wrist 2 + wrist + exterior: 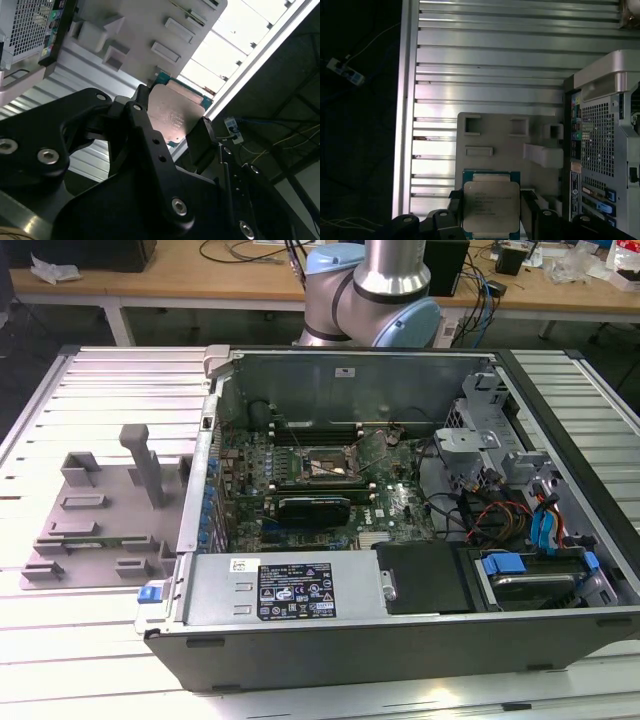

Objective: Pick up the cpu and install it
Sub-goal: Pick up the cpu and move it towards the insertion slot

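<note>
The claw point(490, 200) is clenched on the cpu point(491, 209), one black finger against each of two opposite edges. It holds the chip flat above the grey moulded tray point(505, 145). The tray lies on the ribbed metal table point(490, 60), at the exterior view's left of the open computer case point(400, 625). The chip looks lifted clear of the tray, though I can't be sure. It is a thin, rigid square with a dull silvery lid and a green board rim. I'd judge it light but delicate, and smooth enough to slip, so gripping by the edges suits it.
</note>
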### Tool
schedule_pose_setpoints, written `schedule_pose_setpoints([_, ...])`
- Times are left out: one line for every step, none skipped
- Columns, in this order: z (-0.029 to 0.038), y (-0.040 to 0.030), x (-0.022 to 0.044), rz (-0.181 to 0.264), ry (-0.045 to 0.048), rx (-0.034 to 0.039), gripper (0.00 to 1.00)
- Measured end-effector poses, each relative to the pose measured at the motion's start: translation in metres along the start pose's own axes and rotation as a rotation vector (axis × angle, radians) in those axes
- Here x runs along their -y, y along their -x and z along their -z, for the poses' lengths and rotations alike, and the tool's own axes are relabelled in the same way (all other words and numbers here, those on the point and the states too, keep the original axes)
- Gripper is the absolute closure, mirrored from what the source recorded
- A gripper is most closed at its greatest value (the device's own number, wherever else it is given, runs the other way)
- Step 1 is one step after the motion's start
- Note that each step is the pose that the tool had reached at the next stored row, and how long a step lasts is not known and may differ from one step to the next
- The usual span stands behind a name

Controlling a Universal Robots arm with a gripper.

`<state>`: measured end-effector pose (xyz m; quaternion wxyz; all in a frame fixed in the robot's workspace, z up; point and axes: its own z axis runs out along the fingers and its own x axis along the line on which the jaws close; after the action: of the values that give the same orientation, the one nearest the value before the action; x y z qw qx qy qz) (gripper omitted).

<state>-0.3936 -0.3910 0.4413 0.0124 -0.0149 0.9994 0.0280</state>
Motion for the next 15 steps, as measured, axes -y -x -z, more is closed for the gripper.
schedule_pose_setpoints([0.0017,0.0001,-0.0001,0.0,0.0,0.0001,0.45])
schedule_pose_setpoints([0.0061,0.0002,-0.0004,0.0,0.0,0.0007,0.45])
schedule_pose_setpoints([0.0074,0.0002,-0.0005,0.0,0.0,0.0009,0.45])
schedule_pose_setpoints([0.0098,0.0003,-0.0007,0.0,0.0,0.0013,0.45])
schedule_pose_setpoints([0.0126,0.0003,-0.0009,0.0,0.0,0.0017,0.45])
schedule_pose_setpoints([0.0155,0.0004,-0.0012,0.0,0.0,0.0022,0.45])
schedule_pose_setpoints([0.0187,0.0005,-0.0014,0.0,0.0,0.0029,0.45])
schedule_pose_setpoints([0.0233,0.0006,-0.0018,0.0,0.0,0.0038,0.45])
schedule_pose_setpoints([0.0262,0.0007,-0.0021,0.0,0.0,0.0045,0.45])
schedule_pose_setpoints([0.0287,0.0007,-0.0023,0.0,-0.0001,0.005,0.45])
schedule_pose_setpoints([0.031,0.0008,-0.0026,0.0,-0.0001,0.0054,0.45])
schedule_pose_setpoints([0.0345,0.0009,-0.0029,0.0,-0.0001,0.0062,0.45])
schedule_pose_setpoints([0.0374,0.001,-0.003,0.0,-0.0002,0.0066,0.45])
schedule_pose_setpoints([0.0404,0.0011,-0.0032,0.0,-0.0002,0.007,0.45])
schedule_pose_setpoints([0.0431,0.0012,-0.0034,0.0,-0.0003,0.0076,0.45])
